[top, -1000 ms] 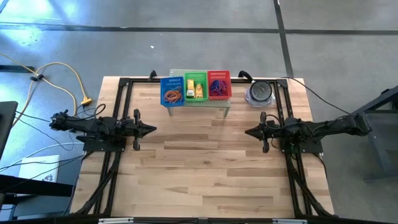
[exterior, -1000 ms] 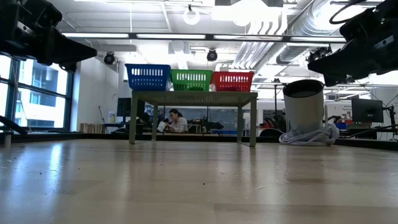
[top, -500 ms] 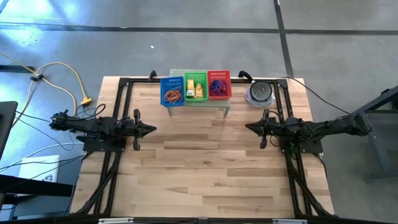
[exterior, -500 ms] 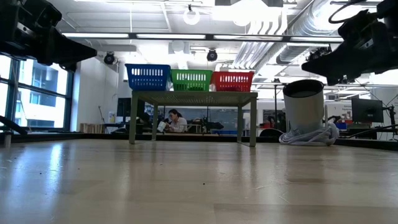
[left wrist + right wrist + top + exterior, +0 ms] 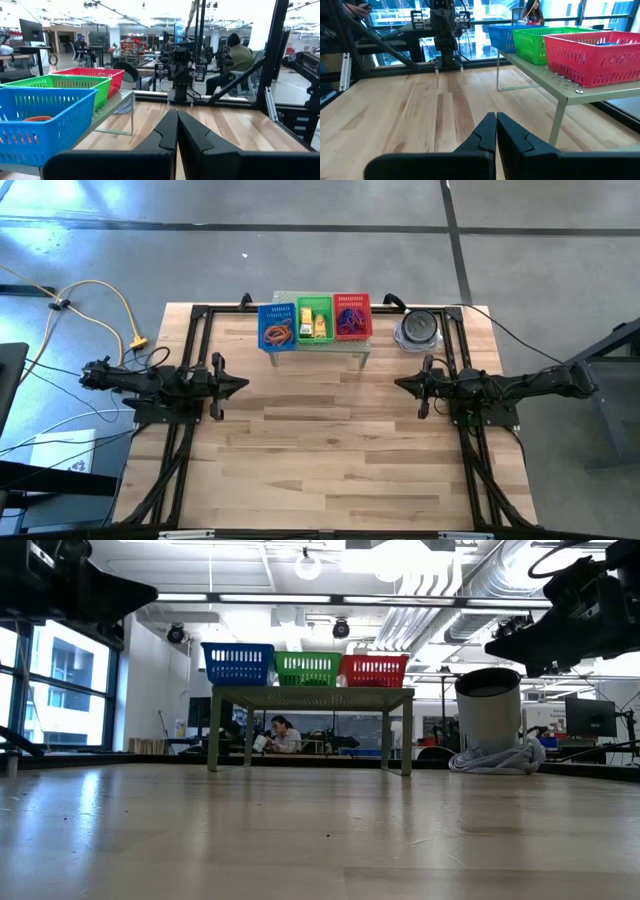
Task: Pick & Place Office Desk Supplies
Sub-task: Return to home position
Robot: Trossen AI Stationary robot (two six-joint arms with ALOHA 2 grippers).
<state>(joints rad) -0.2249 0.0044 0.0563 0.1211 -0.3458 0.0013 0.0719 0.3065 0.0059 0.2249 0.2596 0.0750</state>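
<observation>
The rubber bands (image 5: 277, 333) in the bins (image 5: 314, 300) on the shelf (image 5: 340, 345) lie between the left tool (image 5: 243, 387) and the right tool (image 5: 399, 388) (each with fingers together, empty), well apart from both.

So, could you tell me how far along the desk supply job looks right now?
Done: the blue bin, green bin and red bin stand in a row on the shelf, with rubber bands and yellow packets inside. In hand: nothing; the left end effector and right end effector hang shut and empty at the table's sides. Left: I see no loose supplies, so probably only homing remains.
</observation>
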